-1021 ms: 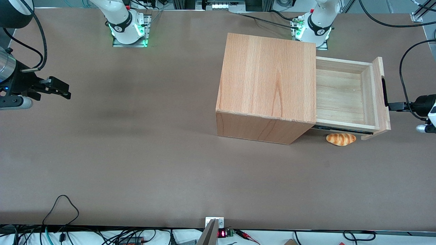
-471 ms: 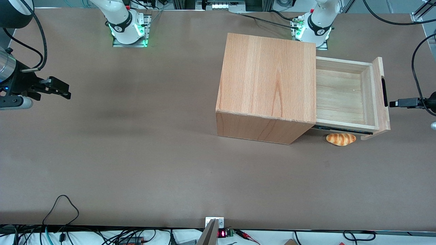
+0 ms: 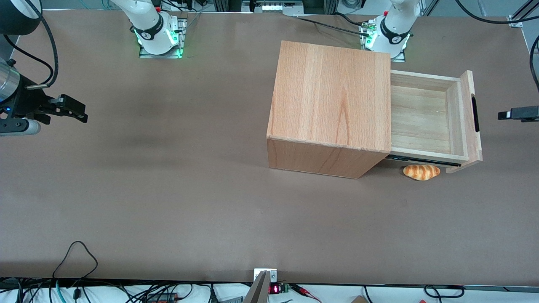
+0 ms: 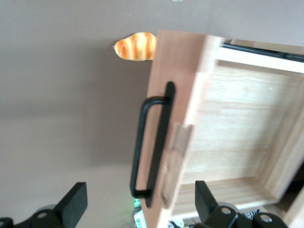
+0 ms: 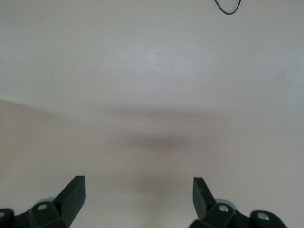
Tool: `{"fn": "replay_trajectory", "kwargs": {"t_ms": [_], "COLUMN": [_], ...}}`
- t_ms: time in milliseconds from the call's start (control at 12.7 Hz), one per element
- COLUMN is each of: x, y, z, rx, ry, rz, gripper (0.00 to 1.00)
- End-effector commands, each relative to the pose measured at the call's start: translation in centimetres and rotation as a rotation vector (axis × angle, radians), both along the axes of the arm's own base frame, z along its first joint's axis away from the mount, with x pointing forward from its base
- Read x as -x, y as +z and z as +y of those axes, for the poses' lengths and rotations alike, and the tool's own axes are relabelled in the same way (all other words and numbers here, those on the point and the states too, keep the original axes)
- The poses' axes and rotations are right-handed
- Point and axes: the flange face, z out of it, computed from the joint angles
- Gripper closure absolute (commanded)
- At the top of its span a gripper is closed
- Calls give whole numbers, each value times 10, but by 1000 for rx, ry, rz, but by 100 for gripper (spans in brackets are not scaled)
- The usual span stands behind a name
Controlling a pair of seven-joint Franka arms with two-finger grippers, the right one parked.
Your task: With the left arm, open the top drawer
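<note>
The top drawer (image 3: 421, 122) stands pulled well out of the wooden cabinet (image 3: 332, 97), its pale plank floor bare. Its black bar handle (image 3: 475, 113) sits on the thick front panel. The left arm's gripper (image 3: 503, 114) hovers in front of the handle, a short gap away, not touching it. In the left wrist view the gripper (image 4: 140, 202) is open, with the drawer panel (image 4: 175, 95) and handle (image 4: 149, 142) seen between its two black fingers (image 4: 76, 204), at a distance. Nothing is held.
A small bread roll (image 3: 421, 172) lies on the brown table under the drawer's corner nearer the front camera, also seen from the wrist as the roll (image 4: 135, 46). The left arm's base (image 3: 391, 33) stands just past the cabinet, farther from the camera.
The gripper has drawn back from the handle toward the working arm's end of the table, and more of the arm has left the front view. The drawer has not moved.
</note>
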Motion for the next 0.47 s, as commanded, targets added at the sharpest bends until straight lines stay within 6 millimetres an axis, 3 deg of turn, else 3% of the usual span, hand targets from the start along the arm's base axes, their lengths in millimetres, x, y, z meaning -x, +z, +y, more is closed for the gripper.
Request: {"fn": "replay_trajectory", "kwargs": {"t_ms": [0, 393], "x": [2, 10], "y": [40, 79], "z": [-38, -128], "rx": [-66, -159], "ry": [-23, -61], "rz": [-15, 7], "gripper": [0, 0]}}
